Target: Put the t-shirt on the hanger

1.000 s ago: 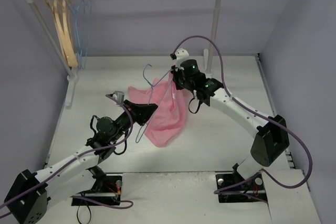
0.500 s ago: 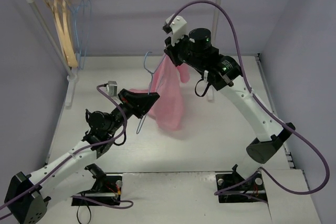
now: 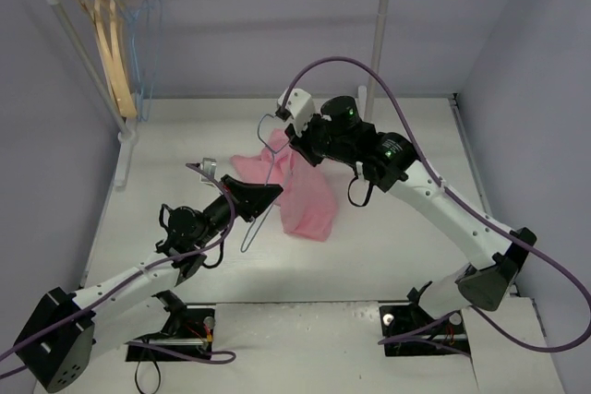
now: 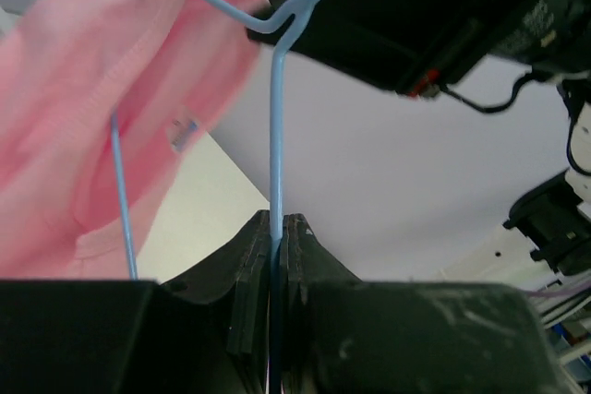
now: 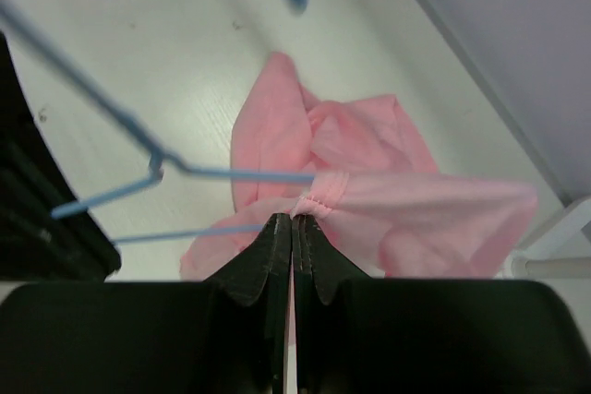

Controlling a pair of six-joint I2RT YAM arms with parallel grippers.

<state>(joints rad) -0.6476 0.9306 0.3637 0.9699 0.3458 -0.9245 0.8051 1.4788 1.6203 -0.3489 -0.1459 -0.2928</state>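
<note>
While the left fingers (image 4: pixel 251 265) clamp the hanger (image 4: pixel 275 136) between both arms, long axis running near to far, the right fingers (image 5: pixel 268 256), beside its far hook end, pinch the t-shirt (image 5: pixel 416 200) hem, partly over the wire

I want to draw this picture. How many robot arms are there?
2. The left arm reaches in from the bottom left, its left gripper shut on the hanger. The right arm reaches in from the bottom right, its right gripper shut on the t-shirt.
</note>
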